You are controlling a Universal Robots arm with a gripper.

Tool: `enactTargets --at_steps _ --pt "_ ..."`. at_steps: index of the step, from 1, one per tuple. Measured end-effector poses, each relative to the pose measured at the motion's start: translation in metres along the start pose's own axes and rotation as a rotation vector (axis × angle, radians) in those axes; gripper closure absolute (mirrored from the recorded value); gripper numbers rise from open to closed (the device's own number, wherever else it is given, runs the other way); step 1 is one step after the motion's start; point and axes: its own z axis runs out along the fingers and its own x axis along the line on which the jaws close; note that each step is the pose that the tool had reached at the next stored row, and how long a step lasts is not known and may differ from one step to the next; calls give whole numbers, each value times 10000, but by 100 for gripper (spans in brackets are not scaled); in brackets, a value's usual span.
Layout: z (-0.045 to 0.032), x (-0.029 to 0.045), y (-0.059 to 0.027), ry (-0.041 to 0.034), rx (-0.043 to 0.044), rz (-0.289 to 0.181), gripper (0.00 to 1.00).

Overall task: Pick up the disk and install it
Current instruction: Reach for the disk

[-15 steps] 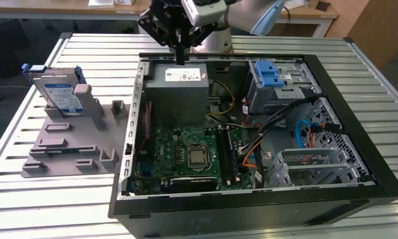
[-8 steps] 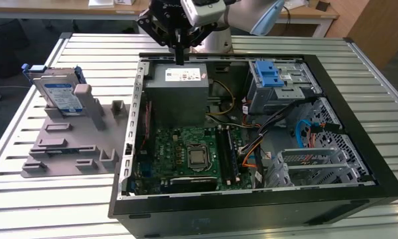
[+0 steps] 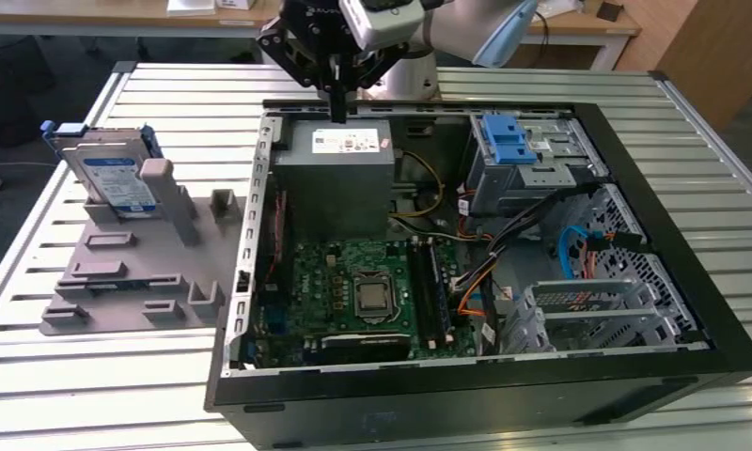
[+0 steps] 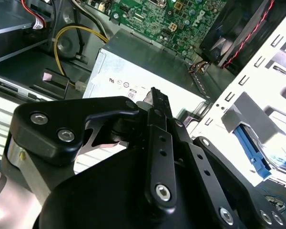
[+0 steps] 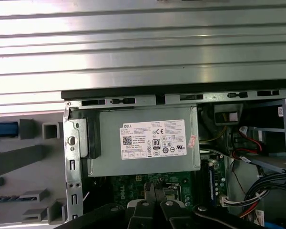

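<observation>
The gripper point(image 3: 338, 113), clenched on nothing, hangs above the power supply point(image 3: 338, 178), well apart from the disk point(image 3: 110, 177) at the exterior view's left; lowering here could strike that supply

The black gripper point(image 4: 155, 95) hangs with its jaws closed together just above the grey metal box point(image 4: 148, 59) and its white sticker point(image 4: 119, 86). Beyond the box lies the green circuit board point(image 4: 162, 14), and yellow cables point(image 4: 69, 29) curve beside the box.
</observation>
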Motion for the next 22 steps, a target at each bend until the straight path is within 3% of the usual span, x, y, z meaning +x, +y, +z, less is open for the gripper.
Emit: enactTargets --at_steps 22 --pt "5 49 -4 0 -1 0 89"
